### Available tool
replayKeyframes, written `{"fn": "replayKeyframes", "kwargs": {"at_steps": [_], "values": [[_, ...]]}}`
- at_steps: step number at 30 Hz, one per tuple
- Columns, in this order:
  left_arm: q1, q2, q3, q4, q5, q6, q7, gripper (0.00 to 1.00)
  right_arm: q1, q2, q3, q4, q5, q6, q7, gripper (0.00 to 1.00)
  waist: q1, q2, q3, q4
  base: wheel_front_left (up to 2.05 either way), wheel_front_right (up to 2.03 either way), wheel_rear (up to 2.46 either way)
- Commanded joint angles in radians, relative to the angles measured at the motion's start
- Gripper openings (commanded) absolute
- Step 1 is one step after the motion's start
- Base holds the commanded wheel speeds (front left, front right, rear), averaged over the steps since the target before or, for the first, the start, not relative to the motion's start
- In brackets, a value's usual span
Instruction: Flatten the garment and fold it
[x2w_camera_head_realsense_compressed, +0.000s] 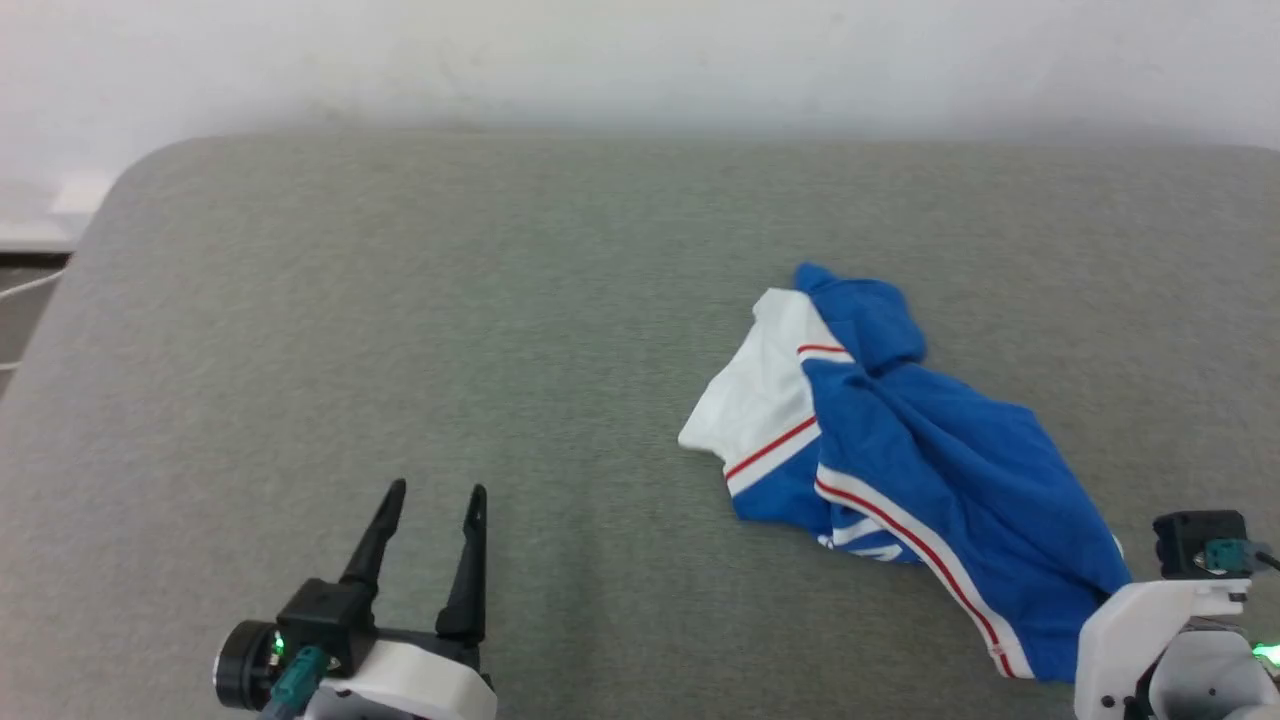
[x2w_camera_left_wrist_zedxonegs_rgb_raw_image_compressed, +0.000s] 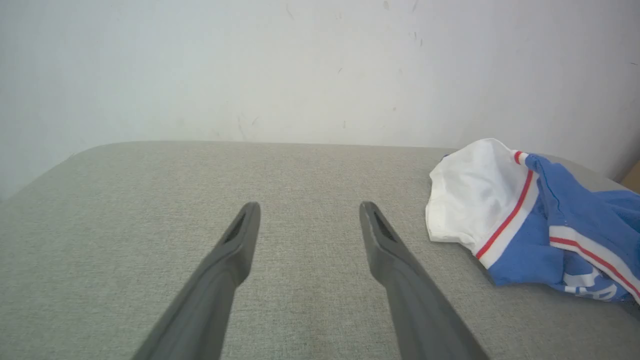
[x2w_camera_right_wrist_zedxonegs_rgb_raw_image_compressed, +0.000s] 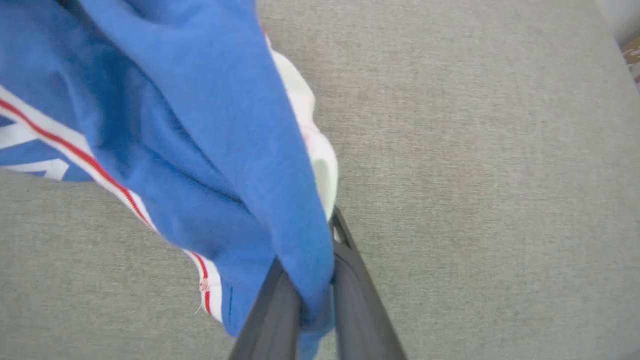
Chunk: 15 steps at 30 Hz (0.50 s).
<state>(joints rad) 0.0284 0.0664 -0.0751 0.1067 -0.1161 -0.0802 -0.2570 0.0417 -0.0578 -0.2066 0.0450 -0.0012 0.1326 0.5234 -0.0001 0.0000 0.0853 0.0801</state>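
A grey fabric-covered desk (x2w_camera_head_realsense_compressed: 400, 300) stands against a pale wall (x2w_camera_left_wrist_zedxonegs_rgb_raw_image_compressed: 300, 65). The garment (x2w_camera_head_realsense_compressed: 930, 470), a royal-blue T-shirt with white sleeves and red-and-white striped trim, lies crumpled on the right side of the desk, one white sleeve spread toward the middle and a scrap of white lettering showing among the folds. The right jaws, at the near right of the desk, are clenched on a narrow bunch of blue cloth at the garment's near end, close to a striped edge. The cloth drapes over the fingertips and hides them. The left jaws are released and empty, well above bare desk well apart from the garment. The likeliest trouble is the pinch itself: it looks thin and close to the fabric's edge, so a firm pull may let the jersey slip free. It may also trap more than one layer, though the pictures do not settle this; if so, lifting would haul the whole heap along instead of opening it. With one hold alone and nothing pinning the far side, dragging may tighten the wrinkles or roll the white sleeve underneath, leaving the shirt twisted and harder to flatten.
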Motion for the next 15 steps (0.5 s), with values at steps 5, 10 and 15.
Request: {"fn": "replayKeyframes", "kwargs": {"at_steps": [5,10,15], "values": [[-0.03,-0.006,-0.021,0.033,0.006,-0.019,-0.005,1.0,-0.033,0.007,-0.005,0.023,-0.005,-0.002,-0.111,1.0,0.0001,0.0,-0.002,-0.083,0.0,0.0,0.0],[-0.058,-0.009,-0.059,0.064,-0.024,-0.034,-0.005,1.0,-0.036,0.007,0.028,-0.04,0.035,-0.002,-0.244,1.0,0.0001,0.0,-0.003,-0.124,0.0,0.0,0.0],[-0.13,0.006,-0.14,0.128,-0.048,-0.045,0.106,1.0,-0.001,0.007,0.047,-0.122,0.063,-0.002,-0.322,1.0,0.0001,0.0,0.014,-0.172,0.0,0.0,0.0]]}}
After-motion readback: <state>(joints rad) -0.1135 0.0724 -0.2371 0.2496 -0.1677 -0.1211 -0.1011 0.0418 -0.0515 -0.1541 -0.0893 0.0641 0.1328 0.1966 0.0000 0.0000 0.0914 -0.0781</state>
